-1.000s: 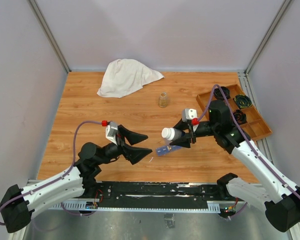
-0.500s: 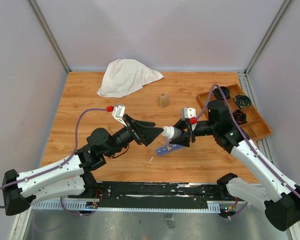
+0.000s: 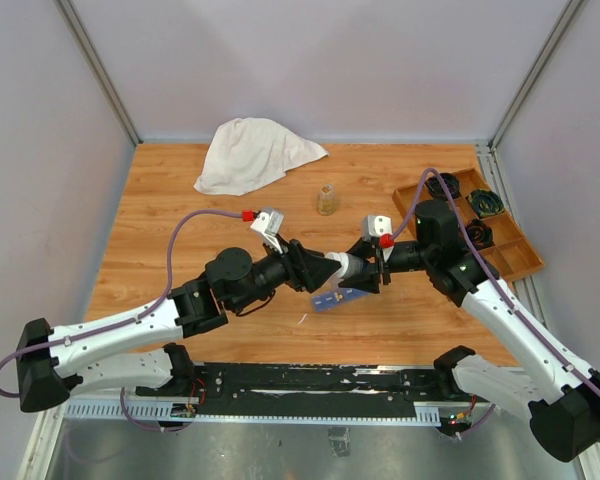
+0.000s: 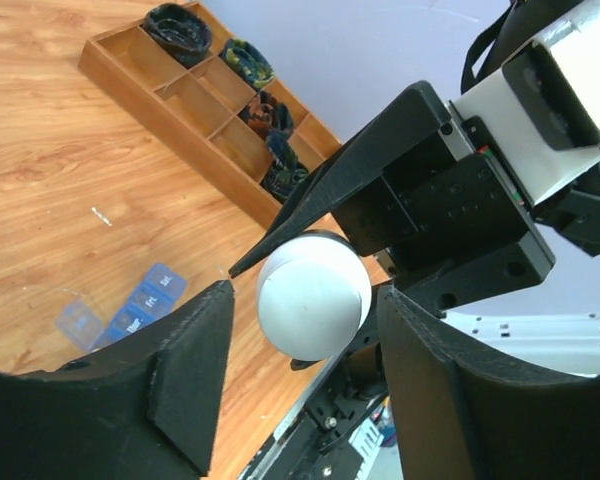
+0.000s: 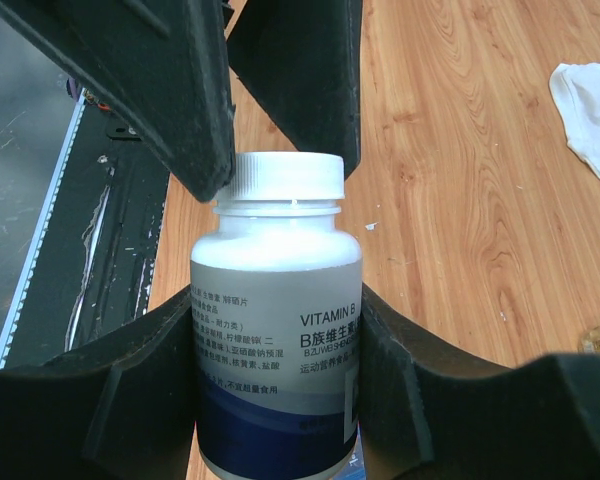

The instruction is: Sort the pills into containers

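The right gripper [image 3: 368,272] clamps the vitamin bottle [image 5: 276,330]; the left gripper [image 3: 325,268] straddles its cap [image 4: 313,293], jaws half-wide. Next, I'd say: pinch and unscrew.

Looking down on a flat light-brown wood-grain tabletop [image 3: 140,200], serving as the floor of the cell. Noting plain matte pale grey wall panels [image 3: 310,60] closing it in at the back, left and right, meeting at two slanted silver aluminium corner posts [image 3: 98,70]. Logging a dull grey sheet-metal ledge [image 3: 280,450] running along the near edge. Recording even, diffuse light, giving only soft, faint shadows on the wood.
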Action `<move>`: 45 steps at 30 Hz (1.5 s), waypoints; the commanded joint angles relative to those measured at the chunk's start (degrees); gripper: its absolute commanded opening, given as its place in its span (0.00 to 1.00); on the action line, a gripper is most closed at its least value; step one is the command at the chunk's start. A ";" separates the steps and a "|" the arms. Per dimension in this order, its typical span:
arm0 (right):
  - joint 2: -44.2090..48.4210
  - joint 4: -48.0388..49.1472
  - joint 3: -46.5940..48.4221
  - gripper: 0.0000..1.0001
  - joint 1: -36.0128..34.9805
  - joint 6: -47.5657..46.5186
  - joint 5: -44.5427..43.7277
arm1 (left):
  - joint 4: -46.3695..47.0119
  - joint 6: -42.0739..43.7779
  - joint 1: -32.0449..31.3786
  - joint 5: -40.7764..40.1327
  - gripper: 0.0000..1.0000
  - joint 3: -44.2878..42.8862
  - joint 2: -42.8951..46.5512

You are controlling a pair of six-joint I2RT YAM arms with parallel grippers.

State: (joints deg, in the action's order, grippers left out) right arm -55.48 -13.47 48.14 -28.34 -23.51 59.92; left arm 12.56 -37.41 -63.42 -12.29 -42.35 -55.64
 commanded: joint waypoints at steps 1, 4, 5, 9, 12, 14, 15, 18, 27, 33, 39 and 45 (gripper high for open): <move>-0.10 1.52 0.02 0.02 1.00 0.48 0.06 | -0.67 1.19 -0.66 0.46 0.60 -2.51 -0.49; -0.13 1.52 0.09 0.02 1.00 0.48 0.20 | -0.91 1.44 -0.67 0.98 0.54 -2.56 -0.83; -0.09 1.52 0.03 0.02 1.00 0.48 0.21 | -0.95 1.55 -0.71 1.27 0.51 -2.56 -0.91; -0.04 1.52 0.02 0.02 1.00 0.52 0.37 | -0.29 2.02 -0.70 3.08 0.36 -2.04 -1.23; 0.11 1.54 0.08 0.02 0.96 0.57 0.61 | 0.53 3.26 -0.66 5.97 0.28 -1.45 -1.48; 0.20 1.57 0.03 0.02 1.00 0.57 0.93 | 1.55 5.39 -0.58 8.87 0.28 -0.82 -1.58; 0.28 1.60 0.07 0.02 1.00 0.55 1.17 | 2.32 6.54 -0.38 10.67 0.28 -0.28 -1.50; 0.54 2.00 -0.13 0.02 1.01 0.81 1.77 | 6.47 9.81 0.99 19.00 0.27 1.83 -1.61; 0.95 2.30 -0.27 0.02 1.18 1.14 2.72 | 5.70 35.95 2.79 33.96 0.27 4.31 -1.32; 0.81 3.01 -0.63 0.02 1.23 1.62 3.36 | 3.16 56.85 4.18 44.83 0.32 4.30 -0.65; 0.90 3.02 -0.67 0.01 1.19 1.62 3.62 | 3.08 60.87 9.34 52.82 0.62 1.55 -1.63; 1.03 3.02 -0.63 0.01 1.18 1.62 3.62 | 8.34 54.56 11.99 49.91 0.80 0.10 -0.49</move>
State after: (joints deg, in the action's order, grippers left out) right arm -55.18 -13.23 47.03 -28.34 -22.46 64.05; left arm 17.96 19.59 -52.23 35.33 -39.79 -57.01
